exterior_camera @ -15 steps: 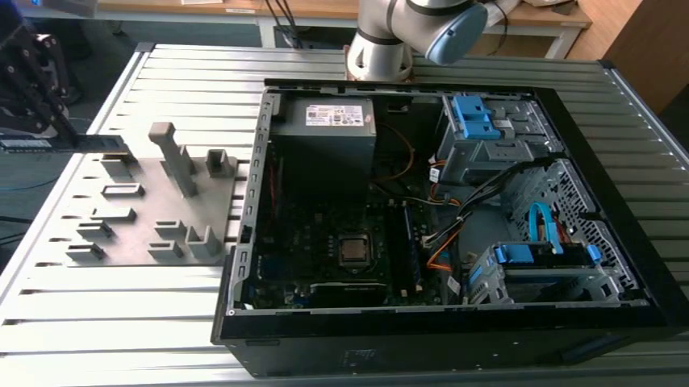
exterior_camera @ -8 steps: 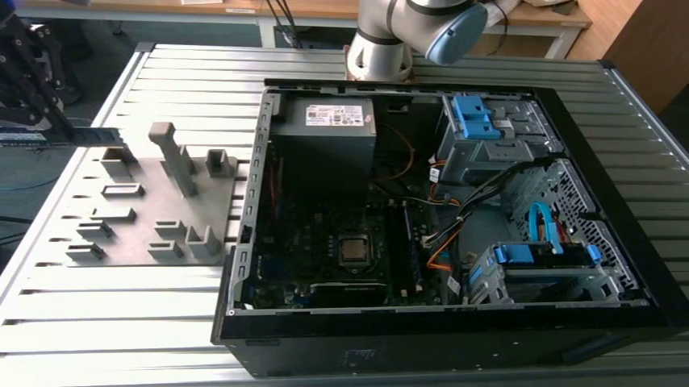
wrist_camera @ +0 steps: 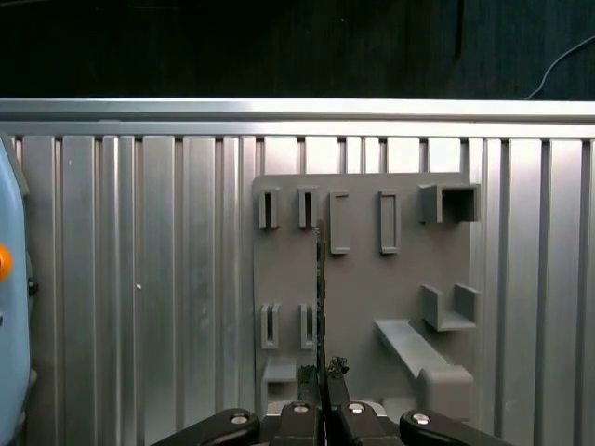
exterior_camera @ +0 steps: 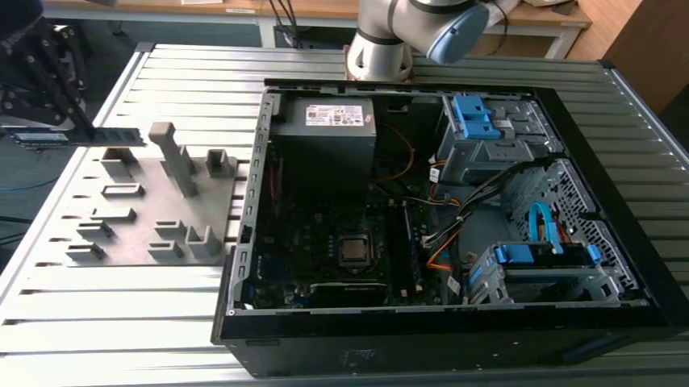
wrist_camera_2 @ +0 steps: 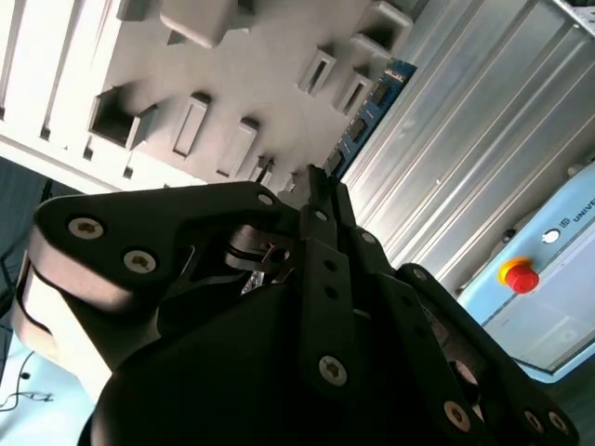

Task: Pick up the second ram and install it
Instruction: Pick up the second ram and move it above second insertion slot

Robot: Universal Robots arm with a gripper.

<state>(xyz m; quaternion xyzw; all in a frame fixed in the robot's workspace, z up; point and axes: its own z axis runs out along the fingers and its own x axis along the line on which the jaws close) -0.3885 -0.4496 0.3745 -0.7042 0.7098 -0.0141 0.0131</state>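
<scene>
Second ram clamped edge-on between the jaws of the gripper, sticking out to the side of them. Grey slotted plate lies just beyond the jaws on the slatted table. Open computer case sits well apart from them.

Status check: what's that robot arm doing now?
Pincer shut on the second ram. Ram held over grey tray, outside open computer case. Nothing seen blocking.
</scene>
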